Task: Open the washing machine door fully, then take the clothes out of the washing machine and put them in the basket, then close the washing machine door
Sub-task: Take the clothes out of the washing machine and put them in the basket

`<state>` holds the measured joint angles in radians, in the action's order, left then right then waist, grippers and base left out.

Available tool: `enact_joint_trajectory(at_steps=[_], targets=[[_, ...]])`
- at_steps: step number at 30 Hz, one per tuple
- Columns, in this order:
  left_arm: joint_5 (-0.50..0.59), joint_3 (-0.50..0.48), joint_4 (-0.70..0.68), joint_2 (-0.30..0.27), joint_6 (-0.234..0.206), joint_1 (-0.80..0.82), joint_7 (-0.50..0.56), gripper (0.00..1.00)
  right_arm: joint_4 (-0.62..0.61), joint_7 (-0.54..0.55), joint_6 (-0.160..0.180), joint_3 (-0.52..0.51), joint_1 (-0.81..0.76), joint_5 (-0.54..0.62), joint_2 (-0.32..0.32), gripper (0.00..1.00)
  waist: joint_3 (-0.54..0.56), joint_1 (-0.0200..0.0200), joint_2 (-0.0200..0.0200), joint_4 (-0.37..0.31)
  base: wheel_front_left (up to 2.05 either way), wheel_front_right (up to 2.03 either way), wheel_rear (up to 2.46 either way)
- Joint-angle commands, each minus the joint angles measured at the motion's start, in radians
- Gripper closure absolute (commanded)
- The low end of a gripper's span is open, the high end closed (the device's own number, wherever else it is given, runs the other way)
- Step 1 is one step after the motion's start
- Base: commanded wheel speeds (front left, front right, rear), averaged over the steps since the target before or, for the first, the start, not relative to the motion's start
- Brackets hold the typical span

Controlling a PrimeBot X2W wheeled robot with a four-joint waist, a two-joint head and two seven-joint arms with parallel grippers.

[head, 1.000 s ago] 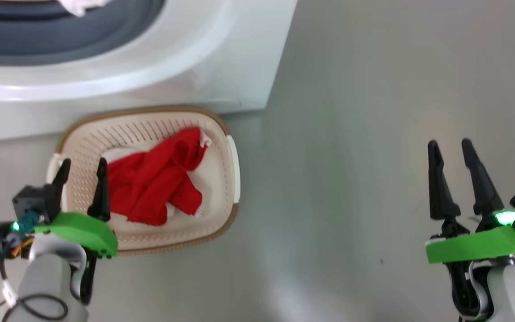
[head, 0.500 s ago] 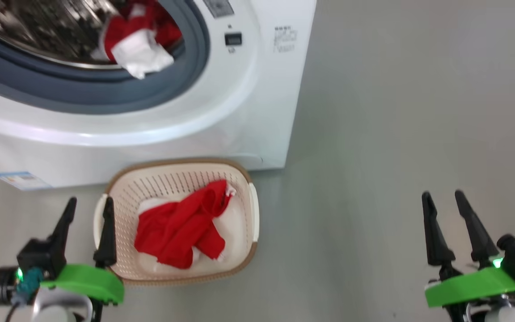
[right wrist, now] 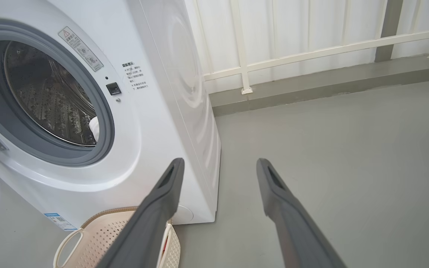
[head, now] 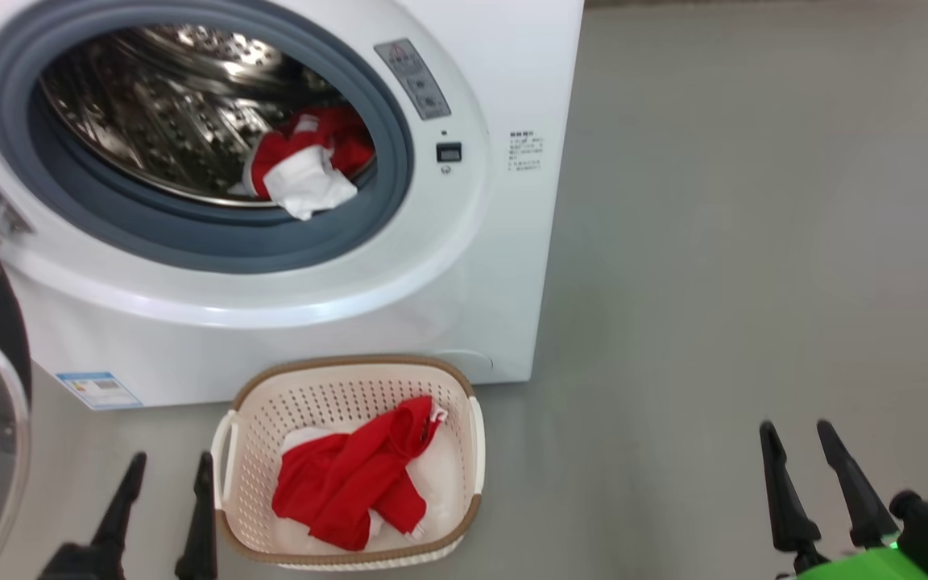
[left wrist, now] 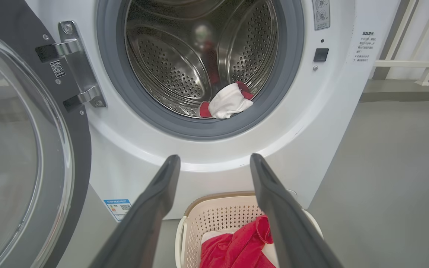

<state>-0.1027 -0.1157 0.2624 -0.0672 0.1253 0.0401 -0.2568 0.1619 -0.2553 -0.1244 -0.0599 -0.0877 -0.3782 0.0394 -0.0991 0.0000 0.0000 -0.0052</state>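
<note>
**A:** White and biggest: the washing machine (head: 472,306), standing on the grey floor (head: 714,242), its steel drum (head: 158,121) exposed.

**B:** And the washing machine door (left wrist: 21,149)?

**A:** Swung wide open on the robot's left.

**B:** The basket (head: 351,364)?

**A:** On the floor just in front of the washer. Red clothes (head: 343,487) lie inside it, and a red-and-white piece (head: 307,165) rests at the drum's front lip.

**B:** The grippers?

**A:** The left gripper (head: 172,461) is beside the basket's left handle. The right gripper (head: 796,427) is well apart, over bare floor. Both have their fingers spread and hold nothing.
</note>
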Motion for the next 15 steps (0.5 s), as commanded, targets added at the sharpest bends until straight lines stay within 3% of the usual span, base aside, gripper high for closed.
enact_joint_trajectory(at_steps=[1, 15], targets=[[0.013, -0.035, -0.039, -0.009, 0.005, -0.008, -0.005, 0.0, -0.024, -0.006, -0.006, 0.014, -0.002, 0.0, 0.011, 0.0, 0.035, 0.0, 0.0, 0.013, 0.0, 0.0, 0.0], [0.001, -0.055, -0.169, 0.008, 0.005, -0.167, -0.005, 0.0, -0.047, -0.006, -0.006, -0.02, -0.099, -0.007, 0.016, 0.0, 0.078, 0.0, 0.0, 0.032, 0.0, 0.0, 0.0]])
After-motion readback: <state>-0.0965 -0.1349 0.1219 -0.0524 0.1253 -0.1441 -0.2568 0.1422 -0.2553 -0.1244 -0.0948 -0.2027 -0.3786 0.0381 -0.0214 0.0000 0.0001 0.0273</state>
